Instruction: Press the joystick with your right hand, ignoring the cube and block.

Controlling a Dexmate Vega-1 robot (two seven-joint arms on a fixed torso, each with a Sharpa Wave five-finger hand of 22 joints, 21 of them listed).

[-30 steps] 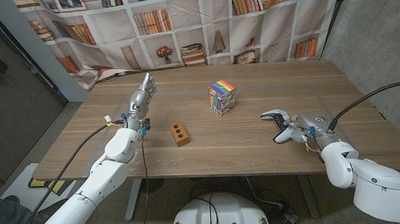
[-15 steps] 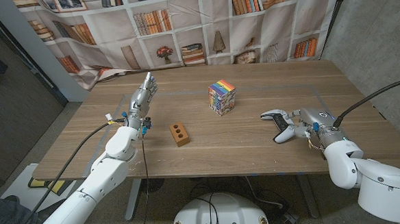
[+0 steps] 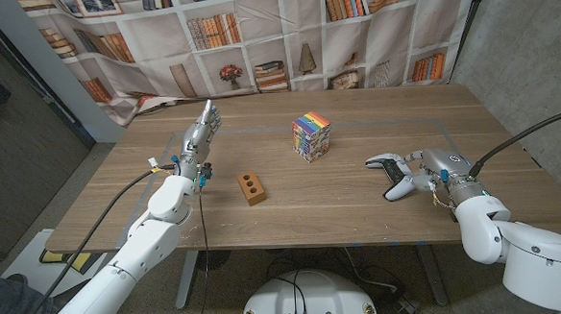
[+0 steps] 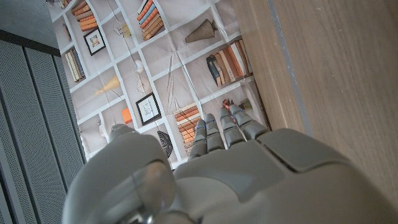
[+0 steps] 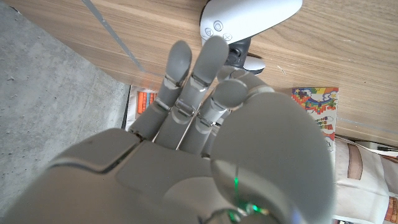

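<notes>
**Right hand at the controller, fingertips by the joystick**

Your right hand (image 3: 433,171) is at the right side of the worktop (image 3: 360,206), its fingers reaching toward the white game controller (image 3: 389,173) that lies just in front of them. In the right wrist view the extended fingers (image 5: 208,59) sit close over the controller's (image 5: 249,15) dark joystick (image 5: 238,55), with the fingertips overlapping the controller's edge. You cannot tell from these views whether a fingertip is actually pressing the stick or only touching beside it. The hand grips nothing; its fingers are stretched out, side by side, rather than curled in.

The rainbow-coloured cube (image 3: 310,135) stands well apart from your right hand, further across the worktop toward the middle. It also shows past the fingers in the right wrist view (image 5: 316,109). The small brown block (image 3: 251,186) with three holes in its top lies beyond the cube again, nearer your left hand.

Your left hand (image 3: 200,132) is well apart from all three things, at the far left of the worktop, fingers extended and together, holding nothing. In the left wrist view that hand (image 4: 224,168) points along the worktop's edge toward the bookshelf-print backdrop (image 4: 155,68).
</notes>
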